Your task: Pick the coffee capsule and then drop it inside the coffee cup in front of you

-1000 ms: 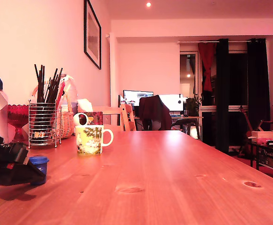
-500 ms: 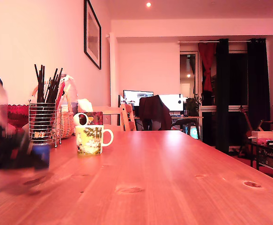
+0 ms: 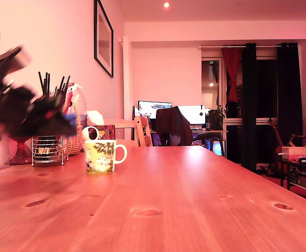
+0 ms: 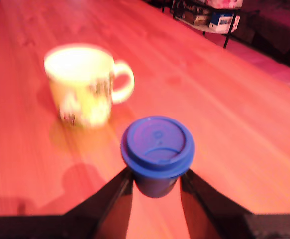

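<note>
The small blue plastic coffee capsule point(image 4: 157, 152) is held between the two dark fingers point(image 4: 116, 199) of the black gripper point(image 4: 155, 185), clamped at its lower body with its flanged lid uppermost. It is carried clear above the reddish wooden table point(image 4: 224, 114). The yellow-green printed ceramic mug point(image 4: 81, 84) with the white loop handle stands upright on the table, open mouth up, apart from the capsule and below it. In the exterior view the blurred gripper point(image 3: 34, 113) lies toward the table's left edge, with the mug point(image 3: 101, 156) to its right and lower. The coming move is judged to depend on bringing the capsule over the mug's mouth.
</note>
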`<state>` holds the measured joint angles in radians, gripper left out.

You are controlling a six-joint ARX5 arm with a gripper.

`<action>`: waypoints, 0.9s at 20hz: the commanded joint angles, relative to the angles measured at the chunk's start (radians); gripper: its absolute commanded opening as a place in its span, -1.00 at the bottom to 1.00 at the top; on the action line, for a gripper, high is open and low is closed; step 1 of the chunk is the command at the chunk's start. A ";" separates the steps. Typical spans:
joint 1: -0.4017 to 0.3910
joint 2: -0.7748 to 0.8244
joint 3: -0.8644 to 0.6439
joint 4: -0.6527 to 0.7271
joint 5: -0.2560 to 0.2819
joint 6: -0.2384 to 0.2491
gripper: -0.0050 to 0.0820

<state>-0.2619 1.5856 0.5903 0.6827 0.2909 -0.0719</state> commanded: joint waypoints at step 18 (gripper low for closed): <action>0.044 0.024 0.403 -0.377 -0.010 0.002 -0.41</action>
<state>-0.2199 1.5867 0.9691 0.3027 0.2798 -0.0719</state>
